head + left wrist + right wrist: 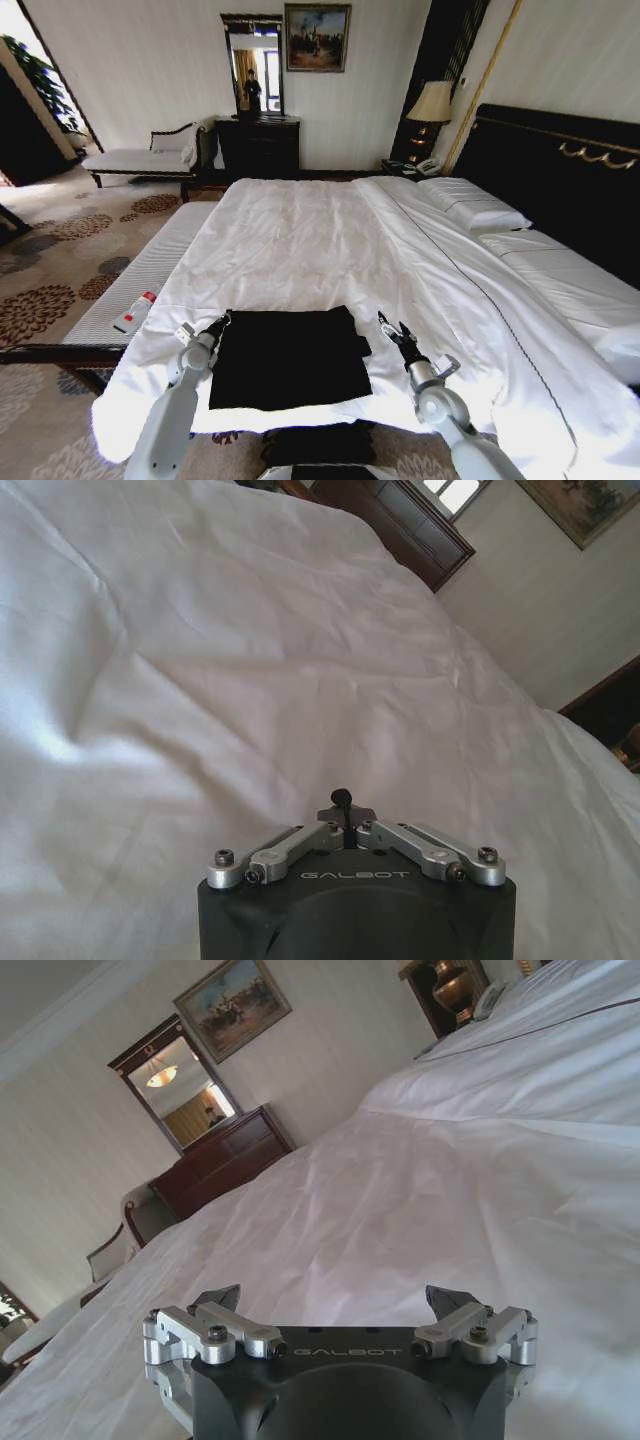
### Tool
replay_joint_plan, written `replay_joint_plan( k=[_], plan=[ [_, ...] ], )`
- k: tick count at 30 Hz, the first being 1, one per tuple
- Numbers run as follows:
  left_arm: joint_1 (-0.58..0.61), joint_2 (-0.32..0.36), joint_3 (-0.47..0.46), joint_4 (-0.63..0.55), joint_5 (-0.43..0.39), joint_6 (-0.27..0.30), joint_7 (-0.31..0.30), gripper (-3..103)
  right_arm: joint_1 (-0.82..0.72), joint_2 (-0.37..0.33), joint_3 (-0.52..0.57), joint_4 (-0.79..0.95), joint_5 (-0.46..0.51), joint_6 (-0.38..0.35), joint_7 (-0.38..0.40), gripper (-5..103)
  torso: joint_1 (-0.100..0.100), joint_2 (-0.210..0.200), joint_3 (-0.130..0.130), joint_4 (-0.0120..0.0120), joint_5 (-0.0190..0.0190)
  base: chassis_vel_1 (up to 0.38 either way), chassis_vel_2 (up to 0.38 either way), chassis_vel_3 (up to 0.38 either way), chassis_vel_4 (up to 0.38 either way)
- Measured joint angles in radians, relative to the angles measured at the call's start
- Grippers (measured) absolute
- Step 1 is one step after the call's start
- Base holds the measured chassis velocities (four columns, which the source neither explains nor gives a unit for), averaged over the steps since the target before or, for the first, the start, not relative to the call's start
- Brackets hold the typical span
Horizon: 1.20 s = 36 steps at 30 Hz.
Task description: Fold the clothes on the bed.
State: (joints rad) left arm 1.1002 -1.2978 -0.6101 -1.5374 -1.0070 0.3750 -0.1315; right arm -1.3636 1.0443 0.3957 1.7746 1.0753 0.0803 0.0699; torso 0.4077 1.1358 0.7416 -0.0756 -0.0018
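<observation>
Black T-shirt point(290, 358) lies folded on the bed point(330, 240); left gripper point(222, 322) pinched closed, right gripper point(390, 325) spread wide, both flanking it; next fold needs square edges.

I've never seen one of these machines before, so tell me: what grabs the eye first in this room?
A black T-shirt, folded into a flat rectangle, lies on the near edge of the big white bed. Flanking it are two silver arms: the left end effector, fingers shut, at its left corner, and the right end effector, fingers open, by its right side. Behind, a lit lamp glows beside the dark headboard.
</observation>
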Motion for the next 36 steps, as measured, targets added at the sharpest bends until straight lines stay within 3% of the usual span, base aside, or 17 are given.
replay_joint_plan(
  k=[2,6,8,11,15,26,36],
  plan=[
    [-0.003,0.005,-0.006,0.002,-0.003,0.000,-0.005,1,0.060,-0.033,-0.029,-0.051,0.023,-0.030,-0.069,100,0.000,0.000,0.000,-0.0001,-0.0002,0.000,0.000,0.000,0.000],
    [-0.019,0.011,0.000,0.009,-0.007,0.000,-0.012,1,0.120,-0.054,-0.057,-0.098,0.075,-0.085,-0.093,100,0.000,0.000,0.000,0.0009,0.0002,0.000,0.000,0.000,0.000],
    [-0.048,0.014,0.025,0.022,-0.017,0.003,-0.016,1,0.138,-0.063,-0.057,-0.110,0.168,-0.124,-0.099,100,0.000,0.000,0.000,-0.0006,0.0000,0.000,0.000,0.000,0.000],
    [-0.056,0.017,0.032,0.023,-0.021,0.004,-0.017,1,0.157,-0.068,-0.061,-0.122,0.214,-0.148,-0.105,100,0.000,0.000,0.000,-0.0016,-0.0002,0.000,0.000,0.000,0.000],
    [-0.037,0.025,0.019,0.001,-0.026,0.006,-0.021,1,0.255,-0.073,-0.132,-0.198,0.285,-0.193,-0.161,100,0.000,0.000,0.000,0.0008,0.0004,0.000,0.000,0.000,0.000],
    [0.037,0.044,-0.027,-0.071,-0.025,0.006,-0.029,1,0.379,-0.038,-0.303,-0.374,0.264,-0.227,-0.334,100,0.000,0.000,0.000,-0.0002,-0.0002,0.000,0.000,0.000,0.000],
    [0.066,0.052,-0.040,-0.119,-0.025,0.006,-0.044,1,0.479,0.013,-0.388,-0.508,0.232,-0.225,-0.329,100,0.000,0.000,0.000,0.0001,0.0000,0.000,0.000,0.000,0.000]
  ],
)
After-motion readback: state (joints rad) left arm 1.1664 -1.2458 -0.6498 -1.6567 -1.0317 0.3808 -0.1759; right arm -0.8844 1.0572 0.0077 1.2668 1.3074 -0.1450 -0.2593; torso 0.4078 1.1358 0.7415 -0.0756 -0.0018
